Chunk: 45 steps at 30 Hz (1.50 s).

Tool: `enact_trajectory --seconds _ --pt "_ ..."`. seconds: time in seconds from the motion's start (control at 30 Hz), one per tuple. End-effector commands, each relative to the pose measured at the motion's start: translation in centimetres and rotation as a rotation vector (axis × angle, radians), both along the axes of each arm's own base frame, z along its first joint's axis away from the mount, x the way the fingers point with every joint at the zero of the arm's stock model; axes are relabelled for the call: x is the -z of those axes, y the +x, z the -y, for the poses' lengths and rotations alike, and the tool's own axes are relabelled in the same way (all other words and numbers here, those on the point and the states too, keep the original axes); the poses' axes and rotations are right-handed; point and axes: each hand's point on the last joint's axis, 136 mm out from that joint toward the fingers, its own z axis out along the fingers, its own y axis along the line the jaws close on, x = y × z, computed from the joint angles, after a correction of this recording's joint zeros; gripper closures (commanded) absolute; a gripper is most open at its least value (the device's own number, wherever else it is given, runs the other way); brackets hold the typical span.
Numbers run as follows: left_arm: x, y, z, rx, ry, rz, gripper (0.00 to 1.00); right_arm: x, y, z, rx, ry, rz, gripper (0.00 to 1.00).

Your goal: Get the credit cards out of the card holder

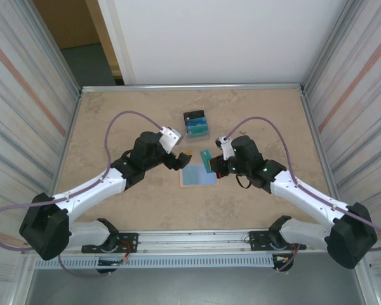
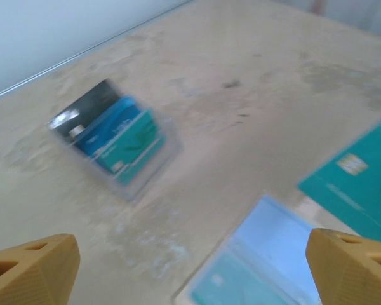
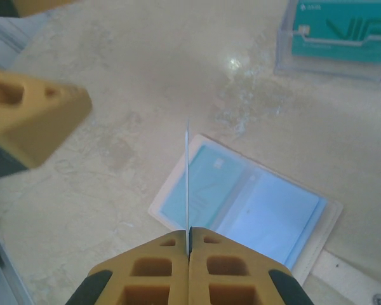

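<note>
your right gripper [image 3: 189,246] clamped on a thin teal plastic card [image 3: 188,178] over the open pale-blue card holder [image 3: 241,203], left gripper [image 2: 190,270] at its 11 o'clock, fingers apart

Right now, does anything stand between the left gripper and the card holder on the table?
Nothing visible does. The open left gripper hovers just beside the card holder; the right gripper holds a teal card clear of that gap.

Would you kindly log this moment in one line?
left gripper: open | right gripper: shut on teal card | card holder: open
</note>
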Motion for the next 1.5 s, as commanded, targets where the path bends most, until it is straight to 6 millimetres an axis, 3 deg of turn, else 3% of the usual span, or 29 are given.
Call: enact_trajectory --seconds 0.0,0.13,0.6,0.67,0.8,0.87,1.0,1.13,1.3,1.47 --pt "-2.8 -3.8 3.1 0.338 -0.029 0.071 0.12 -2.3 -1.2 -0.5 -0.131 -0.023 0.102 1.0" --pt "-3.4 -6.3 4.3 0.529 -0.017 0.073 0.19 -3.1 -2.5 -0.7 -0.222 -0.036 0.131 1.0" --pt "-2.1 -9.2 6.3 0.765 0.063 -0.002 0.47 -4.6 -5.2 -1.3 -0.397 -0.014 0.174 1.0" --pt "-1.8 -9.4 6.7 0.78 0.076 -0.007 0.57 -4.8 -5.3 -1.4 -0.407 -0.01 0.177 1.0" --pt "-1.5 -9.3 7.0 0.777 0.092 -0.01 0.91 -4.8 -5.2 -1.3 -0.402 -0.015 0.181 1.0" --pt "-1.5 -9.1 7.0 0.768 0.099 -0.003 1.0 -4.4 -4.8 -1.1 -0.379 -0.027 0.186 1.0" --pt "-1.6 -8.5 6.8 0.722 0.104 0.035 1.0 -5.6 -4.1 0.0 -0.296 0.007 0.249 0.64" --pt "-2.3 -7.1 6.2 0.608 0.076 0.09 1.0 -6.4 -3.3 1.3 -0.205 0.067 0.285 0.48" --pt "-4.4 -5.5 4.6 0.432 -0.094 0.095 1.0 -7.2 -1.9 2.8 -0.046 0.222 0.304 0.39" --pt "-6.6 -4.5 2.8 0.304 -0.325 0.044 1.0 -7.4 -1.6 2.7 -0.018 0.409 0.286 0.33"
